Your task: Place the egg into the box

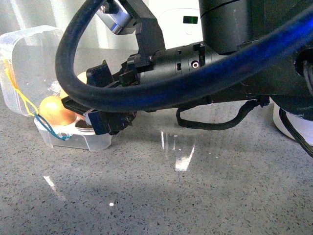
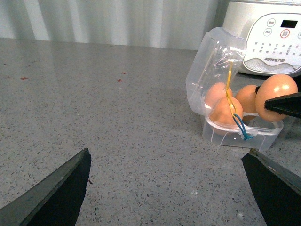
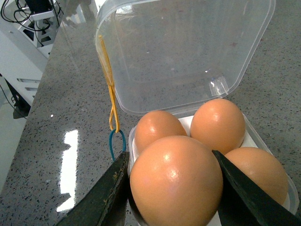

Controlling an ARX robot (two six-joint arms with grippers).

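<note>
Here, in the front view, the right arm reached across to the box [image 1: 73,139], which sat open on the grey counter [image 1: 195,196] with its clear lid upright. A thick black cable [image 1: 98,100] hid most of the right gripper [image 1: 105,120], so the grip could not be judged from this angle.

From the left wrist view, the left gripper [image 2: 167,188] was spread wide and empty, low over bare counter and well apart from the box. The egg [image 2: 276,96] rode higher than the three other eggs [image 2: 221,110] already seated, at the box's last free corner, with a dark finger against its side. Behind stood a white appliance [image 2: 268,33]; its panel carried round buttons and a line of print, too small to read.

In the right wrist view, the egg filled the space between both fingers [image 3: 101,197], which were closed onto it across its widest part. A yellow loop [image 3: 109,89] and a blue loop [image 3: 115,143] hung at the lid's edge. Neither box nor eggs showed any label.

The egg was probably light, with a stiff but brittle shell. Its glossy surface looked slippery, so a gentle hold across the broad middle suited it best, without extra squeeze.
</note>
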